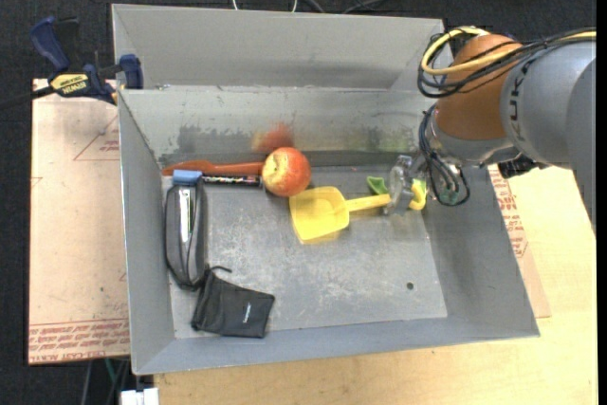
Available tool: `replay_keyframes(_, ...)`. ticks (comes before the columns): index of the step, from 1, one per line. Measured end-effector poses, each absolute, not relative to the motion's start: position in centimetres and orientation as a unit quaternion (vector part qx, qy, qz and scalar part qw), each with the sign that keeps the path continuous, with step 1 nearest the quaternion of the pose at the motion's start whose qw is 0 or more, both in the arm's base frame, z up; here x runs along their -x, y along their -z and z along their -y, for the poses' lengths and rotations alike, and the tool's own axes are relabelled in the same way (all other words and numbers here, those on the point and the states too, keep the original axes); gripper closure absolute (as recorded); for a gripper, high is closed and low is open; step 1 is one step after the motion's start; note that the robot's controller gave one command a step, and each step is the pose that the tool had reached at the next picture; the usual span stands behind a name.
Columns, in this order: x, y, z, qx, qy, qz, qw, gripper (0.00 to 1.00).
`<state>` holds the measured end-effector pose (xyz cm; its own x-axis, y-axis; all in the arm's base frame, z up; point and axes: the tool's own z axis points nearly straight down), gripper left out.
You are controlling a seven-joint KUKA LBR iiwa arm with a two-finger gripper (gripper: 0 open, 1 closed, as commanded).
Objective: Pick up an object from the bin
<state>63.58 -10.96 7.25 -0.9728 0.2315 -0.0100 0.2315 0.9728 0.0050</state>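
My gripper [403, 180] hangs low at the right side of the bin, right over the handle end of a yellow toy shovel [320, 213]. The shovel's blade lies toward the middle of the bin and its handle runs right, under the gripper. A small green piece [378, 184] lies just left of the gripper, beside the handle. A red and yellow apple [285, 172] rests near the back wall, touching the blade's upper left.
An orange-handled tool [216, 174] lies along the back wall left of the apple. A grey and black stapler-like object [184, 230] lies by the left wall, with a black pouch [233, 307] at the front left. The arm with its orange cover reaches in from the right.
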Motion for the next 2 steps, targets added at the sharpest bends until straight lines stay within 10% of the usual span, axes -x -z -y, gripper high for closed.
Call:
replay_keyframes(1,-63.53,-7.18,10.99,-0.117,-0.002,-0.993,0.005,0.00)
replay_keyframes(2,-63.71,-7.42,11.04,-0.117,-0.001,-0.993,0.008,1.00)
